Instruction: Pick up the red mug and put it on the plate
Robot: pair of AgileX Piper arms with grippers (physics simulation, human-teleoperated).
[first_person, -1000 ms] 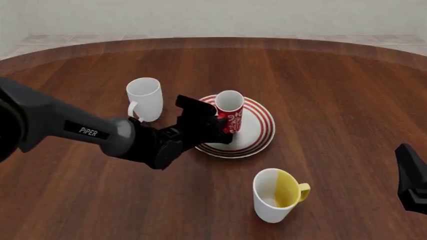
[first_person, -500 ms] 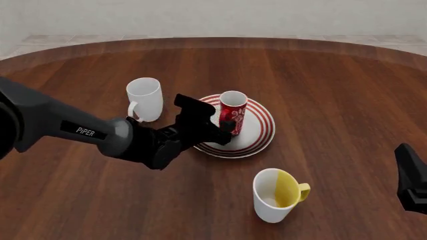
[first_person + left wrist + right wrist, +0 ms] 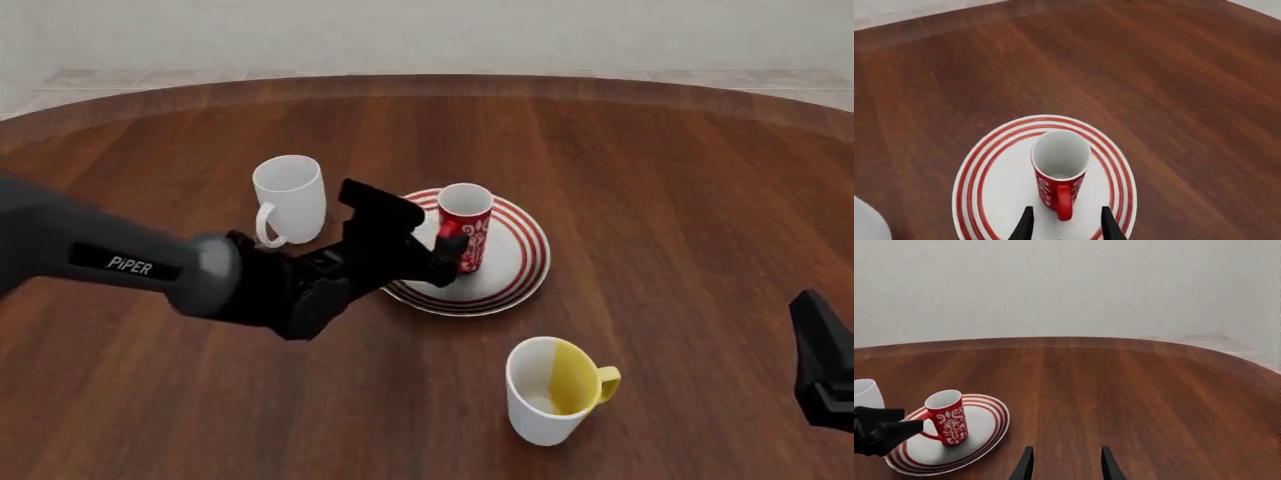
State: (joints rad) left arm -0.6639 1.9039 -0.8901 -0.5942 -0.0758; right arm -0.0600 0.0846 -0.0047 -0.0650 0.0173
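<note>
The red mug (image 3: 463, 240) is stood upright on the plate (image 3: 519, 272). The left gripper (image 3: 1063, 231) fingers are spread beside its handle, apparently not touching. The right gripper (image 3: 1063, 467) fingers are held apart, well away from the plate.

Red mug (image 3: 463, 225) upright on ringed plate (image 3: 523, 262).

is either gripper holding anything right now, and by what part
Nothing is held. The left gripper is open, its fingers apart on either side of the red mug's handle without touching it; the mug stands on the plate. The right gripper is open and empty.
</note>
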